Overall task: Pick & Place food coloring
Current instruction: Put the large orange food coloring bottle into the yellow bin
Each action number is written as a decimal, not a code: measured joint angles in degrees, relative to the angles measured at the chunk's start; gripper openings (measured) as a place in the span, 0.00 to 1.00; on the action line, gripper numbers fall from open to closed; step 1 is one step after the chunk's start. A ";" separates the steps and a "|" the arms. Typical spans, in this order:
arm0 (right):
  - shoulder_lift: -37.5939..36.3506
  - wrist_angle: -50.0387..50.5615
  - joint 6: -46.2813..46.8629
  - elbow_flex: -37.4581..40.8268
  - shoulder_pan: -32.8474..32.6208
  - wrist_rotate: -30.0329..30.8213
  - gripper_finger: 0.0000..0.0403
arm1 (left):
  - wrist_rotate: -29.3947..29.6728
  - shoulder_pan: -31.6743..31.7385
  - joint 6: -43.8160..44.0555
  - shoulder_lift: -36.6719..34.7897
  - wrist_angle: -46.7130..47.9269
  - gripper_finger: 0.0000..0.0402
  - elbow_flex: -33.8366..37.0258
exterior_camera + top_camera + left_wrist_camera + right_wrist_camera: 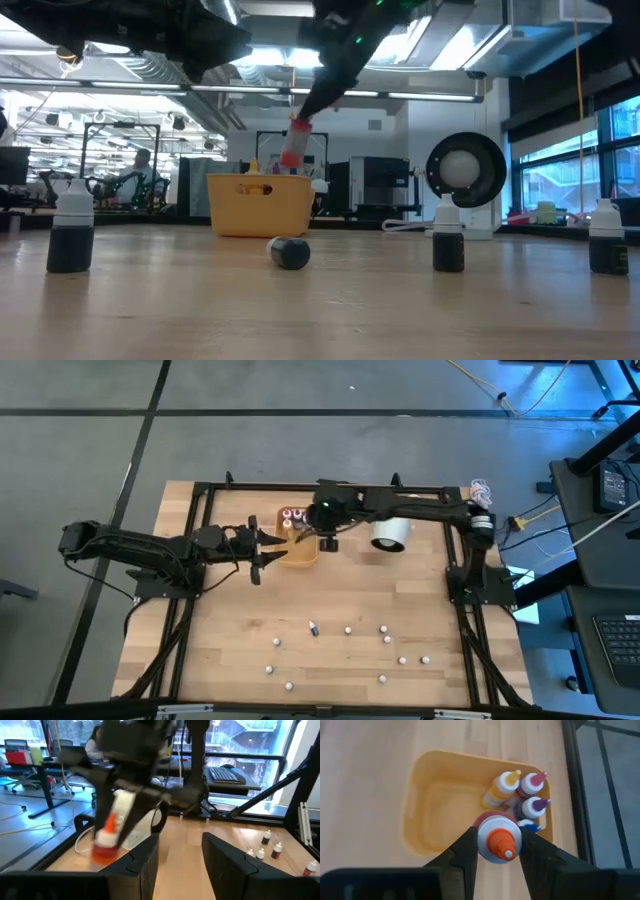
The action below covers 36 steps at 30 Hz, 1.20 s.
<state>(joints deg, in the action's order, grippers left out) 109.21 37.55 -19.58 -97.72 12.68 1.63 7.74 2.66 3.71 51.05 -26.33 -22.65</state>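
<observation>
My right gripper [499, 845] hangs over the orange tray [435, 805], shut on one food coloring bottle [499, 837] with an orange tip, a white cap and a red body. The low view shows that bottle [294, 146] tilted above the tray [250, 205]. The tray's far-left corner holds several bottles [522, 792] standing upright. More small bottles [348, 630] stand scattered on the table's near half, and one [290, 252] lies on its side. My left gripper [268, 552] waits open just left of the tray [300, 556]. My right gripper pinches the bottle's white cap [486, 836] between its two fingers [467, 847], coming from above and pointing down. The bottle is lifted clear over the tray, cap up, and its red body [105, 851] hangs tilted below the fingers.
A large white cylinder [390, 533] lies right of the tray, close under the right arm. A black frame [200, 495] borders the table. Bare wood lies between the tray and the scattered bottles. In the low view a person [135, 172] sits in the room beyond the table.
</observation>
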 joint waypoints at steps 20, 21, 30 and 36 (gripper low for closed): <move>14.81 1.83 -3.31 -7.99 2.92 0.57 0.30 | 0.12 0.00 3.01 -3.76 8.84 0.36 0.00; 15.24 1.96 -3.39 -7.99 3.10 0.65 0.30 | 0.09 0.00 3.01 -3.76 8.87 0.36 0.00; 16.43 1.06 -3.62 -7.99 3.84 0.85 0.35 | 0.10 0.00 2.59 -3.76 9.03 0.37 0.00; 16.48 0.40 -3.63 -7.99 4.01 0.91 0.51 | 0.12 0.00 2.57 -3.76 9.07 0.36 0.00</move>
<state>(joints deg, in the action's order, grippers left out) 125.69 37.95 -23.21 -105.71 16.69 2.55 7.86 2.66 6.29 47.29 -17.26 -22.65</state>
